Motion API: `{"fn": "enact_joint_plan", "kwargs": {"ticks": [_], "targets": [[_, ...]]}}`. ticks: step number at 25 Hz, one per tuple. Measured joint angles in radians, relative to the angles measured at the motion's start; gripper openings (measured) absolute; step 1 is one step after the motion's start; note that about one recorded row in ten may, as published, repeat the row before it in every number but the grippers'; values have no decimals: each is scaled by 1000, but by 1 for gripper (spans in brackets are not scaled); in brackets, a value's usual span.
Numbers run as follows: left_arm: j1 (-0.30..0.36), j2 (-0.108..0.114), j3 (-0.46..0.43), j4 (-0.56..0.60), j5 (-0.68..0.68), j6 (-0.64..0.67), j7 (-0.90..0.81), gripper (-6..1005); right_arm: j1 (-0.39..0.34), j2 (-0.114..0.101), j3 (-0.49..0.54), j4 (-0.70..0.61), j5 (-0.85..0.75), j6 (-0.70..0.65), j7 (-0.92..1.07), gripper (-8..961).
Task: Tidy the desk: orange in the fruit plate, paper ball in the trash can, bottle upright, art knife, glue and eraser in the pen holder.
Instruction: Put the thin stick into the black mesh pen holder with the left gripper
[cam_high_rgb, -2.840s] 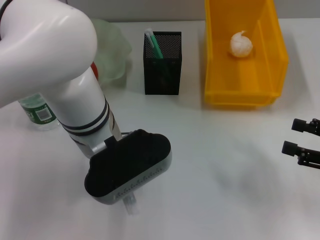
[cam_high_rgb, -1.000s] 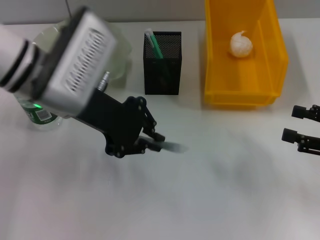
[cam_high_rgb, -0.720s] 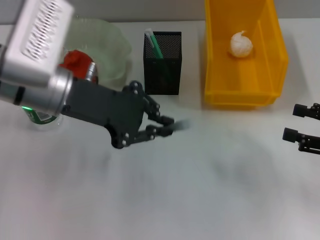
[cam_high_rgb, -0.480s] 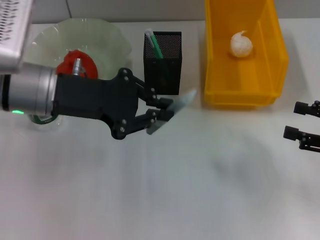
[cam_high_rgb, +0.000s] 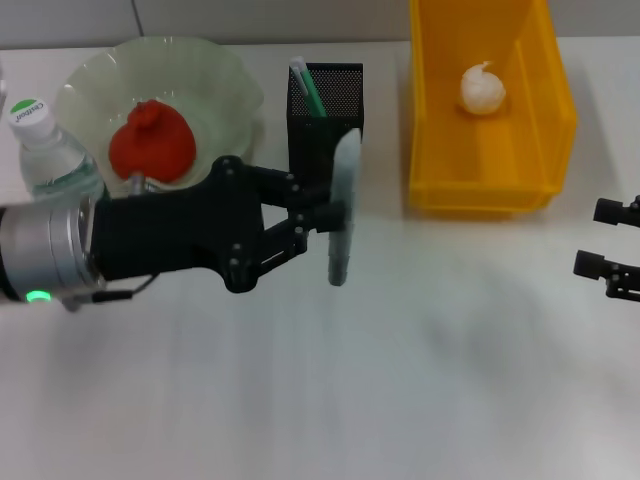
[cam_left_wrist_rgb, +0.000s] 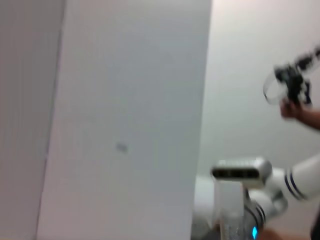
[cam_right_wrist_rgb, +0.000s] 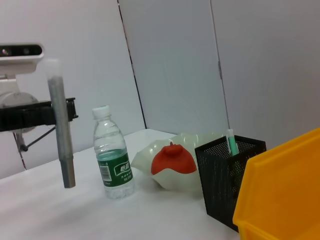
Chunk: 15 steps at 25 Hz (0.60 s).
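White desk; left claw grips art knife.

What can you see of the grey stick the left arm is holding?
The grey stick is a slim, pale grey-translucent rod. In the right wrist view it stands upright with a lighter top end, clear of the table. The left tool is shut on its middle, just in front of the pen holder. It does not touch the holder. No label or blade is readable, so it may be the glue or the art knife.
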Motion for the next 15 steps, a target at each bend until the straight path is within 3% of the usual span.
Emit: {"fn": "enact_joint_plan", "kwargs": {"ticks": [1, 2, 3, 6, 7, 9, 15], "targets": [[3, -2, 0, -92, -53, 2, 55, 119, 2, 0, -1, -2, 0, -1, -2, 794], [3, -2, 0, -92, -53, 2, 55, 118, 3, 0, -1, -4, 0, -2, -6, 795], [2, -3, 0, -172, -96, 2, 110, 118, 3, 0, -2, -5, 0, -2, -9, 795], [2, -3, -1, -200, -112, 1, 133, 122, 4, 0, -8, -5, 0, -4, -18, 795], [-2, -9, -1, -304, -186, -9, 243, 123, 5, 0, -10, -5, 0, -4, -20, 795], [-6, -11, -1, -351, -225, -14, 296, 126, 5, 0, -13, -5, 0, -5, -21, 795], [-77, -12, -3, -546, -404, -67, 455, 134, -2, 7, -14, -5, 0, -6, -22, 795]]}}
